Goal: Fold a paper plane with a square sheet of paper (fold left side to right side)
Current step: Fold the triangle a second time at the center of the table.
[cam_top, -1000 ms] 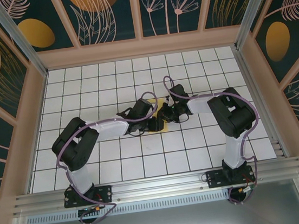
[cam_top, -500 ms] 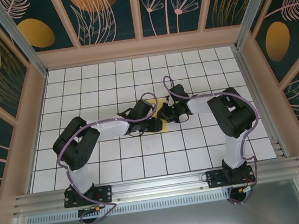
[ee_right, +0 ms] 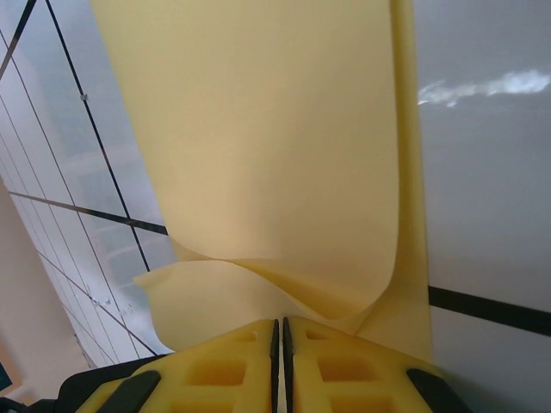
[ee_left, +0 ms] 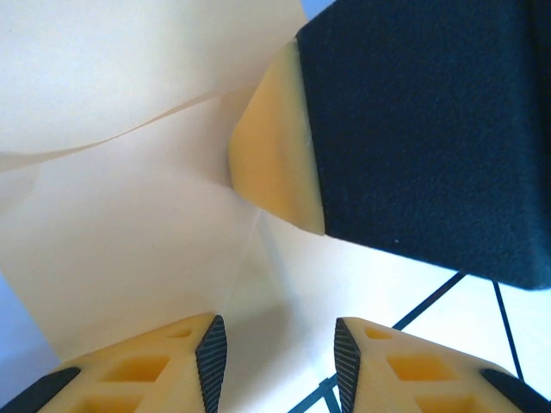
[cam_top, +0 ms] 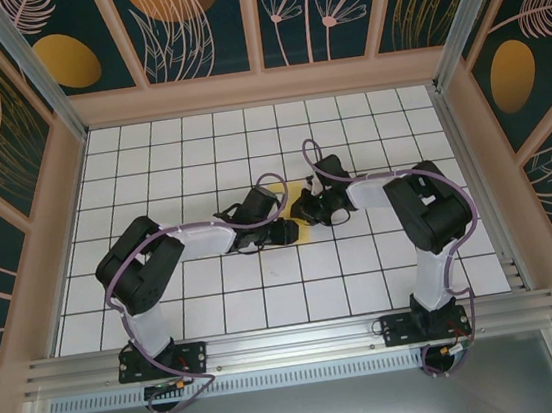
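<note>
Centrally on the white gridded tabletop (cam_top: 150,162) the square sheet of paper (ee_right: 275,129) is found, pale yellow and largely covered in the overhead view by the two black arm ends that meet above it. The right pincer (ee_right: 278,334) is seen pressed together, its two yellow fingers touching along a thin seam, and an edge of the sheet is seen at their tips. The paper is folded over on the tabletop: one curled flap is bowed just beyond the fingers, and a broad, smooth panel is stretched away from the camera, with black grid lines visible to either side of it. The left pincer (ee_left: 277,346) is held spread, a clear gap being left between its ribbed fingertips, and nothing is gripped in it. Through that gap part of the sheet is seen lying on the tiles, with a soft crease running across it. In the left wrist view the black body and yellow pad of the right pincer are placed at the upper right, the pad being met by the paper where a fold line rises. The two pincers are kept close together but apart.
</note>
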`<state>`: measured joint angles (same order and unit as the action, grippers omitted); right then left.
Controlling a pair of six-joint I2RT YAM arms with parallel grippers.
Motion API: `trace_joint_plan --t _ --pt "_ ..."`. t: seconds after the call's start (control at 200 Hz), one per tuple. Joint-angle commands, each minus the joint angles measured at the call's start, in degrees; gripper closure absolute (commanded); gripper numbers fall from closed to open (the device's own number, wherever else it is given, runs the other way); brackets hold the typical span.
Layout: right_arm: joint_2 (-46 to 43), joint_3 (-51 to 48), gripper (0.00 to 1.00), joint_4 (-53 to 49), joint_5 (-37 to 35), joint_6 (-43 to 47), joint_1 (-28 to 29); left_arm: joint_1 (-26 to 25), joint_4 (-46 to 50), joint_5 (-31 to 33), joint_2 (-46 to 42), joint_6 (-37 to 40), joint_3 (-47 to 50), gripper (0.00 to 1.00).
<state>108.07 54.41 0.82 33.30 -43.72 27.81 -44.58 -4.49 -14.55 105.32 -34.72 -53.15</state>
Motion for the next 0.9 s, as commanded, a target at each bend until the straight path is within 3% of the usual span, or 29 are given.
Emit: trace_joint_plan --t 0.0,0.125,0.415,0.696,0.896 --pt "-1.8 0.7 0.85 -0.2 0.0 2.2 -1.6 -0.1 3.2 -3.0 1.0 -2.2 3.9 0.59" --pt "-4.7 1.1 0.85 -1.2 0.0 3.6 -2.5 -0.1 1.9 -4.4 1.2 -2.9 5.0 0.59" --pt "-4.4 -1.8 0.97 0.1 3.3 2.0 -0.5 -0.2 0.8 -5.0 1.5 -3.3 5.2 0.61" --pt "-0.2 0.6 0.98 1.6 4.0 1.0 2.2 -0.2 0.9 -5.1 2.0 -3.3 4.9 0.62" --pt "1.9 2.2 0.98 -2.2 -0.1 2.6 2.8 -0.2 1.0 -4.9 2.0 -3.4 4.9 0.62"
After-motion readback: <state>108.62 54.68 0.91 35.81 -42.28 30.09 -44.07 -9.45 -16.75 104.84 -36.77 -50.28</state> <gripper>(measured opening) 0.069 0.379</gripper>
